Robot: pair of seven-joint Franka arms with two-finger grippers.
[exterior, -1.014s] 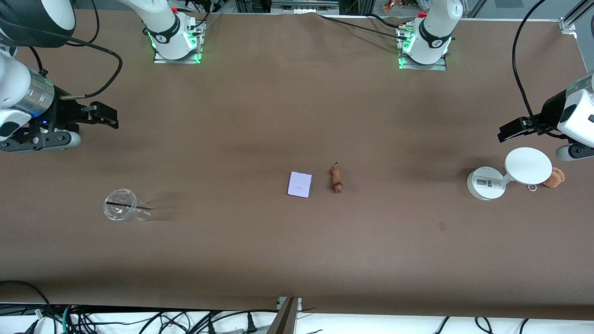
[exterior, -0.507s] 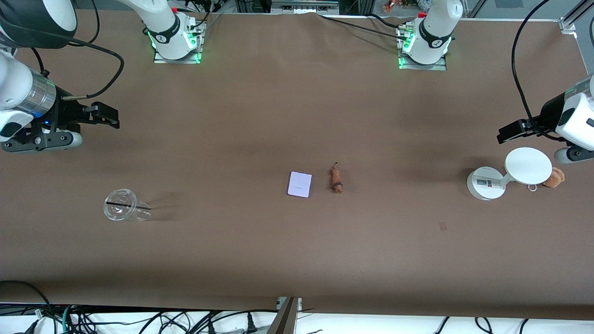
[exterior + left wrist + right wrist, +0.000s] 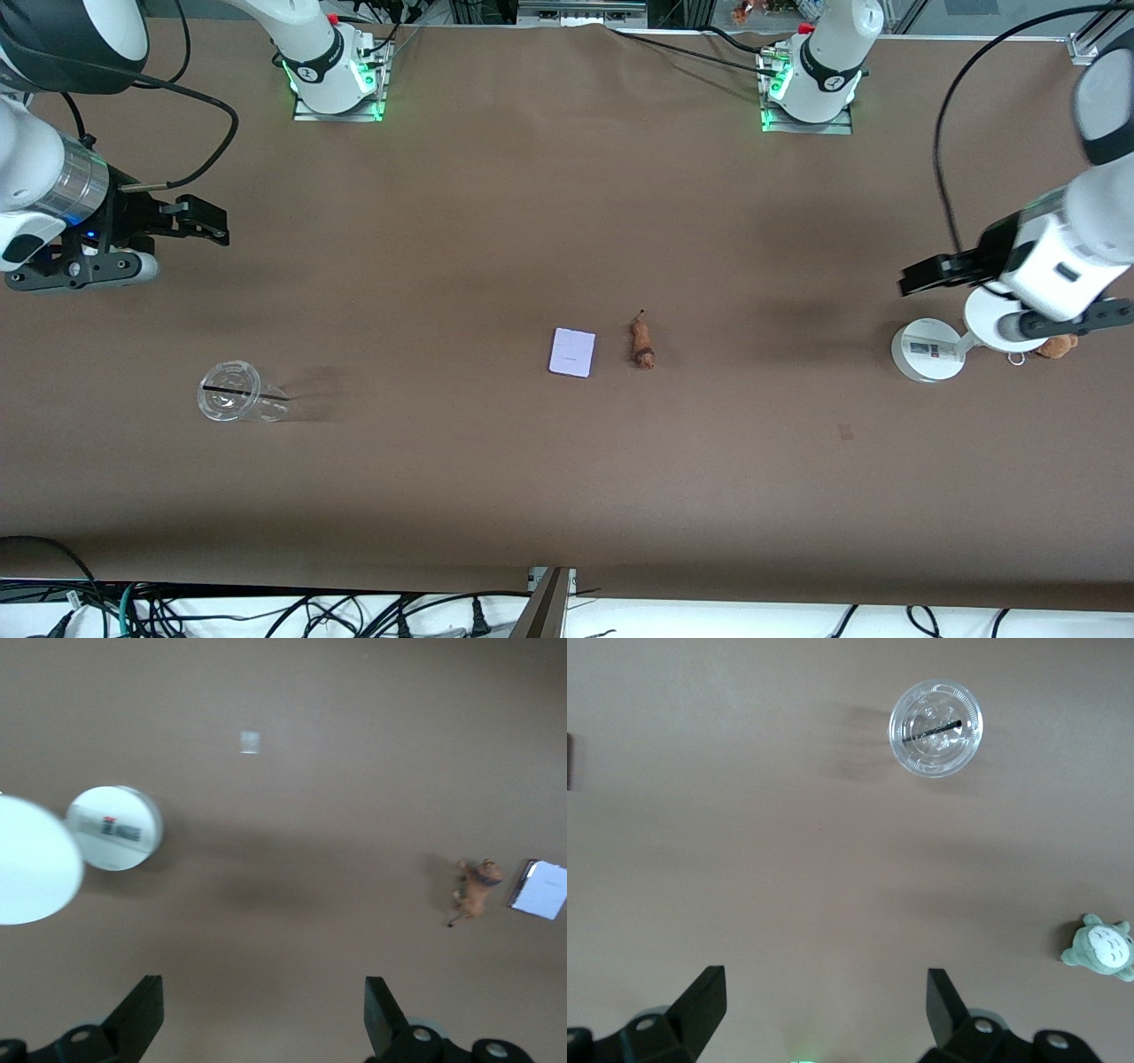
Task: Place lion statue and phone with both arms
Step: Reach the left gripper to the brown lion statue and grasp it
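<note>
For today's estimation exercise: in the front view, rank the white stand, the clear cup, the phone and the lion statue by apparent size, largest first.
1. White stand, partly covered by the left gripper.
2. Clear cup, standing upright.
3. Phone.
4. Lion statue.
All four rest on the table, so their order looks reliable.

Bare table (image 3: 549, 204) all round the phone (image 3: 571, 353) and lion statue (image 3: 641, 344); white stand (image 3: 926, 350) and clear cup (image 3: 232, 392) well apart.

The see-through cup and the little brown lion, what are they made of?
The cup looks like thin clear plastic: the brown table shows through it, its rim glints, and a dark straw lies across the top. The lion statue is matte reddish-brown with a darker head end; it could be carved wood, resin or clay, and the look leaves that open.
</note>
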